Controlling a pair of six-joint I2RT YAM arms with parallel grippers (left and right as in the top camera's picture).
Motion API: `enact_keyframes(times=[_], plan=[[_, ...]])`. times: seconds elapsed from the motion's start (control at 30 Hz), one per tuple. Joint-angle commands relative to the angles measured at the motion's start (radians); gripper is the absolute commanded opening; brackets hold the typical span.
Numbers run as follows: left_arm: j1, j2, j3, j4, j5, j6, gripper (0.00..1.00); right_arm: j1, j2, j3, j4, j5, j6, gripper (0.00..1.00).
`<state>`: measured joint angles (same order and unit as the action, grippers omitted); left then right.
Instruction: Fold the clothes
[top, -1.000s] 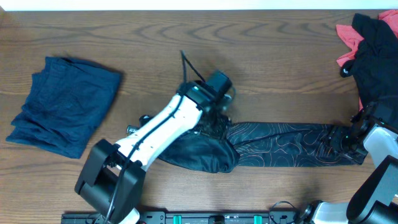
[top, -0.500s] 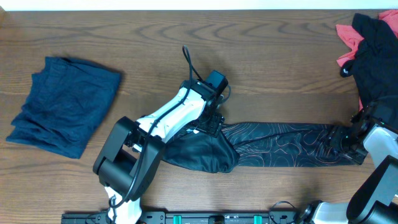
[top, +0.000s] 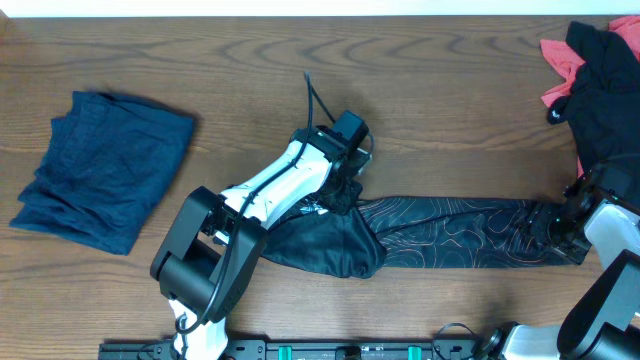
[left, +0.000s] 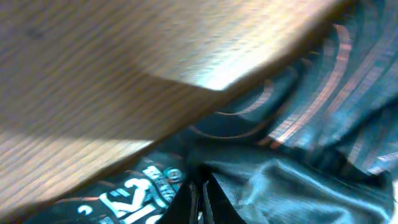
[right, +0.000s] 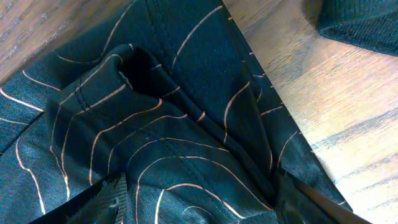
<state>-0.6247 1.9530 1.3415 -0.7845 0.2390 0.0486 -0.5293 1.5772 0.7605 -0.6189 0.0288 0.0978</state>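
A black jersey (top: 450, 232) with thin contour lines lies stretched in a long band on the wooden table (top: 200, 60). At its bunched left end, the left gripper (left: 199, 199) has its jaws pinched closed on a fold, likely to carry it over. At its right end, the right gripper (right: 205, 199) sits with jaws spread open astride the cloth, seemingly steadying it. A folded navy garment (top: 100, 165) lies well left of the jersey, and a black-and-coral heap (top: 590, 70) lies beyond its right end.

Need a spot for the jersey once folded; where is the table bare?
Bare table runs along the far edge, between the navy-blue garment and the black-and-coral pile. Crowded near: the jersey stretches from left gripper to right gripper.
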Motion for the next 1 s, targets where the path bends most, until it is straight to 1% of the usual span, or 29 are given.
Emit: enact_keyframes(times=[0.0, 0.17, 0.5, 0.53, 0.57, 0.63, 0.67, 0.77, 0.83, 0.9, 0.97], plan=[[-0.003, -0.034, 0.049, 0.008, 0.094, 0.135, 0.06, -0.013, 0.029, -0.017, -0.01, 0.003, -0.002, 0.73], [-0.003, -0.082, 0.054, 0.047, 0.09, 0.208, 0.06, -0.013, 0.029, -0.017, -0.01, 0.003, -0.002, 0.73], [-0.027, -0.085, 0.053, 0.061, 0.09, 0.229, 0.06, -0.013, 0.029, -0.017, -0.01, 0.004, -0.002, 0.73], [-0.033, -0.085, 0.053, 0.061, 0.09, 0.228, 0.07, -0.013, 0.029, -0.017, -0.01, 0.004, -0.002, 0.73], [-0.041, -0.085, 0.053, 0.06, 0.09, 0.228, 0.16, -0.013, 0.029, -0.017, -0.01, 0.004, -0.002, 0.73], [-0.05, -0.085, 0.053, 0.057, 0.089, 0.228, 0.61, -0.013, 0.029, -0.017, -0.01, 0.003, -0.002, 0.73], [-0.052, -0.086, 0.053, 0.053, 0.089, 0.228, 0.64, -0.013, 0.029, -0.017, -0.01, 0.003, -0.002, 0.73], [-0.056, -0.1, 0.056, 0.016, 0.09, 0.214, 0.65, -0.013, 0.029, -0.017, -0.01, 0.003, -0.002, 0.73], [-0.068, -0.116, 0.057, -0.011, 0.104, 0.177, 0.63, -0.013, 0.029, -0.017, -0.01, 0.003, -0.002, 0.73], [-0.09, -0.126, 0.057, -0.046, 0.148, 0.174, 0.6, -0.013, 0.029, -0.017, -0.01, 0.004, -0.002, 0.73], [-0.128, -0.123, 0.054, -0.075, 0.154, 0.147, 0.59, -0.013, 0.029, -0.017, -0.01, 0.004, -0.002, 0.73]])
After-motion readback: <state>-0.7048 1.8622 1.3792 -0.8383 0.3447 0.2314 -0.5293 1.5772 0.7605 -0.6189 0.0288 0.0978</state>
